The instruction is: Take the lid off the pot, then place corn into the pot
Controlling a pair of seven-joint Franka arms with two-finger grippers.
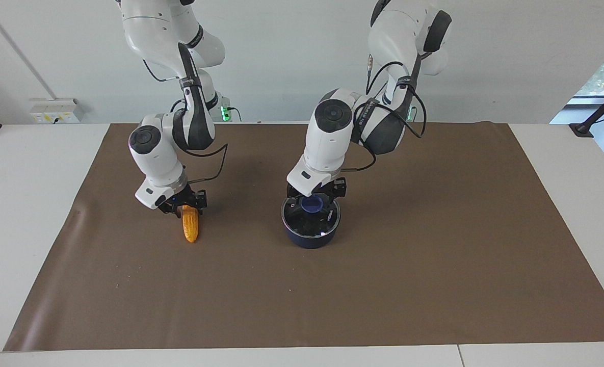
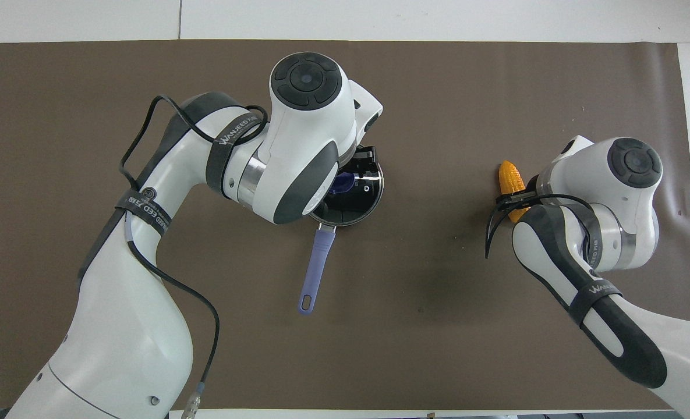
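Note:
The dark navy pot (image 1: pixel 309 235) stands mid-mat with the glass lid (image 1: pixel 302 220) on it. Its blue-purple handle (image 2: pixel 315 269) points toward the robots. My left gripper (image 1: pixel 314 200) is just above the lid, open, with a finger on each side of the blue-purple knob (image 1: pixel 312 205). In the overhead view the left arm covers part of the pot (image 2: pixel 353 203). The yellow-orange corn (image 1: pixel 190 224) lies on the mat toward the right arm's end. My right gripper (image 1: pixel 185 203) is low at the end of the corn nearer the robots. The corn also shows in the overhead view (image 2: pixel 510 177).
A brown mat (image 1: pixel 383 285) covers the white table (image 1: pixel 21 168). A wall socket box (image 1: pixel 57 109) sits at the table's edge by the right arm.

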